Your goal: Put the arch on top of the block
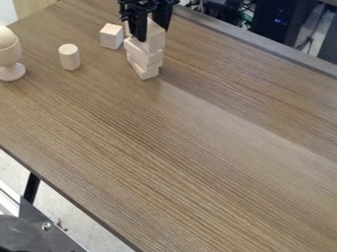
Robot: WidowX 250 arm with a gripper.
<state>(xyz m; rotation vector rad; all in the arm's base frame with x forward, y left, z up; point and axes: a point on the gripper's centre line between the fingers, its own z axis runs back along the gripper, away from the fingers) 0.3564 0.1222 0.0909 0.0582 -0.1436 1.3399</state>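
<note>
Jaws: my gripper (152,34) hangs over the stack at the top of the view, its jaws down around the topmost piece. Whether they are clenched on it or have released it, I cannot tell.
Arch: I take that topmost piece for the arch (156,41); its cut-out I cannot make out. It sits high on the stack, between my jaws, and looks roughly level.
Block: just under the arch is the block (143,53), which I judge to be the seat. I want the arch centred over it, both feet bearing, before I let go.
Lower piece: the one at the foot (147,73) pokes out toward the camera, out of line with those above. A tall, uneven pile like this could topple, so I should press only lightly and never sideways.
Letting go: once the weight is borne, I should part my jaws slowly and evenly, then rise straight up; a twist or an early sideways pull could drag the arch off.
Cube: the cube (111,36) stands near the stack, on the cylinder's side; I should keep my wrist from swinging into it.
Cylinder: upright (70,57), farther off, between cube and cup (10,55), and no bother to a vertical retreat.
</note>
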